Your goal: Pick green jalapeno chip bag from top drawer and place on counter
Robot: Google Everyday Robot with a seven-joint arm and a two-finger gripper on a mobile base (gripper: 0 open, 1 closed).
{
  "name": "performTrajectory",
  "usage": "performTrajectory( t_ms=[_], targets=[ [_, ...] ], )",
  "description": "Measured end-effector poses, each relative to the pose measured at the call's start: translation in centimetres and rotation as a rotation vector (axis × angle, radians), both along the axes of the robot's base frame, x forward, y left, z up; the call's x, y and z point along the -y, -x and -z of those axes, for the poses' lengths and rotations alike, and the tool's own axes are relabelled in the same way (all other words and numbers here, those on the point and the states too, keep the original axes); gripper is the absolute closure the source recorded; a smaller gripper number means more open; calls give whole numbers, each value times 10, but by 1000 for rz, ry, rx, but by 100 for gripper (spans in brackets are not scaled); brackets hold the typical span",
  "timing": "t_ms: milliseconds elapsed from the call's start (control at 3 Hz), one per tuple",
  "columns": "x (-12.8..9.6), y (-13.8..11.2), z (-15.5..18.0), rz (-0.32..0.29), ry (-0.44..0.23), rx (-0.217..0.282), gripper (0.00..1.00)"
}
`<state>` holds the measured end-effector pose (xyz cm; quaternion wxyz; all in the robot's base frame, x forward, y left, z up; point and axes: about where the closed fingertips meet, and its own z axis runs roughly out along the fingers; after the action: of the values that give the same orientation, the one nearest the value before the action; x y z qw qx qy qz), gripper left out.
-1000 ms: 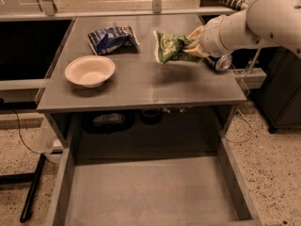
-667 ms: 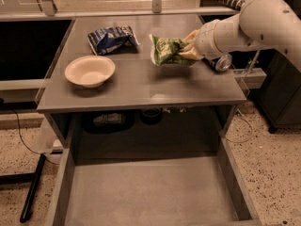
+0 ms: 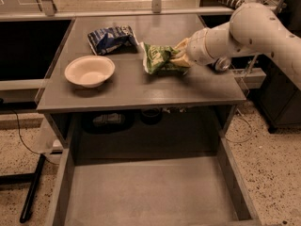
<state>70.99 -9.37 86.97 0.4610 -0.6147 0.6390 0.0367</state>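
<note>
The green bag [image 3: 160, 59] is out of the drawer [image 3: 150, 192] and over the counter [image 3: 141, 86], right of centre, between the bowl [image 3: 89, 70] on the left and the gripper [image 3: 182, 55] on the right. The gripper reaches in from the counter's right side at the end of the white arm [image 3: 244, 29], and its fingers look clamped on the bag's right end, with the bag's printed face tipped up toward the camera. The bag's lower edge sits at the surface with a dark shadow tight beneath it. It looks to be touching, or very nearly, but whether its weight is on the counter cannot be told for sure. A blue bag [image 3: 110, 37] lies just behind and to the left, close to the green one but apparently not touching it. The drawer stands pulled out below the counter's front edge, its grey floor bare in front, with a few dark items at the shaded back. By this reckoning the lift out of the drawer and the carry are done, and the placing is nearly so. What is left is small: settle the bag flat, part the fingers, and draw the gripper back to the right without dragging the foil along or nudging the blue bag.
</note>
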Motion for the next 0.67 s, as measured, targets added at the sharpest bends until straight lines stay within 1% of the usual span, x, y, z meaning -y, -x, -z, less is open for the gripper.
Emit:
performTrajectory(
  t_ms=[333,667],
  targets=[
    [0,0,0,0,0,-1,81],
    [0,0,0,-1,0,-1,59]
  ],
)
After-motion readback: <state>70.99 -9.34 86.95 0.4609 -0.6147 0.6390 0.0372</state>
